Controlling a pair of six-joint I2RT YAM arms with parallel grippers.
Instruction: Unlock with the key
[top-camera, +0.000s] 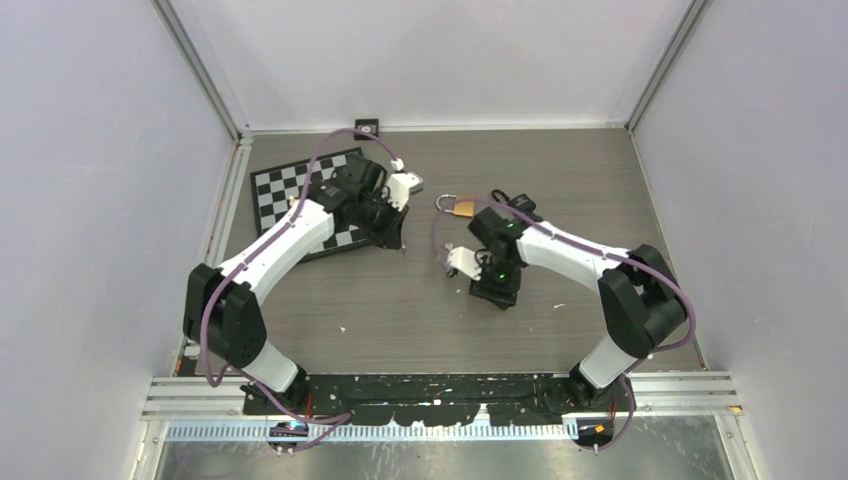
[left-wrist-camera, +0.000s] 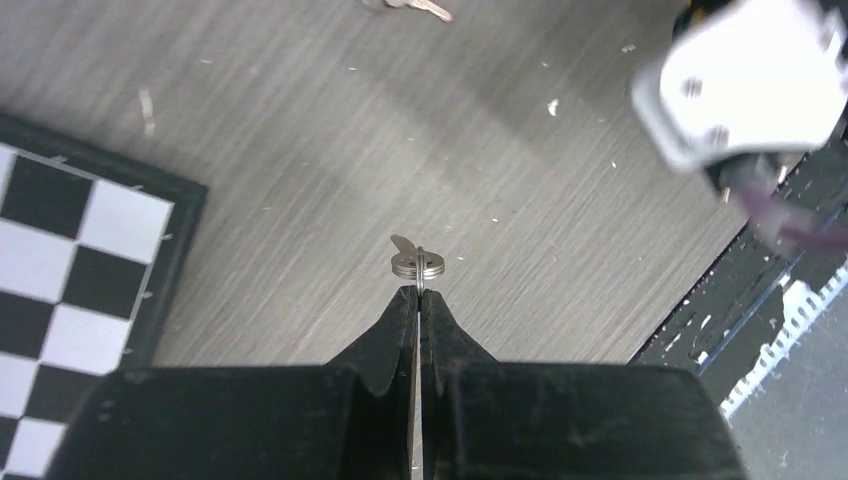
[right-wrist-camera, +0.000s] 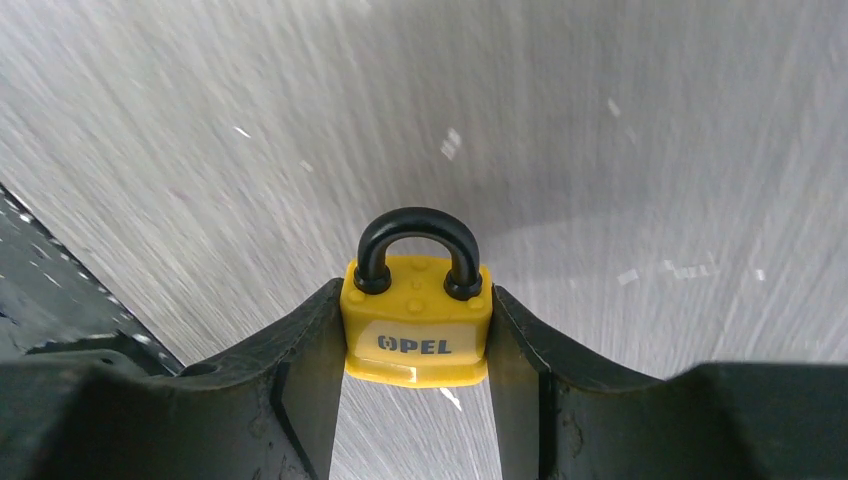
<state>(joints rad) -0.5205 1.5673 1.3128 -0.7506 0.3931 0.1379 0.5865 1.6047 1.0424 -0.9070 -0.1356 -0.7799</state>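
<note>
Firstly, right wrist view. Shows right gripper (right-wrist-camera: 416, 300) clamped on yellow OPEL padlock (right-wrist-camera: 416, 338), one black finger flat against each side of the body, black shackle (right-wrist-camera: 417, 225) seated at both legs and pointing away from the camera. Shows blurred wood-grain table (right-wrist-camera: 620, 120) beneath; cannot tell whether padlock touches it. Alone reveals this grip.

Next, left wrist view. Shows left gripper (left-wrist-camera: 419, 292) pressed fully together on key (left-wrist-camera: 417, 266), seen edge-on with its ring just past the fingertips, over table beside a chessboard (left-wrist-camera: 70, 250) corner. Alone reveals a second key (left-wrist-camera: 415, 9), cut off by the top edge, well apart from the held one.

Lastly, top external view. Places left arm (top-camera: 290, 240) over the chessboard's right corner and right arm (top-camera: 570, 250) mid-table. Locates padlock just right of the key-holding gripper, apart from it, shackle end turned toward the left arm. Does not resolve either grip.
</note>
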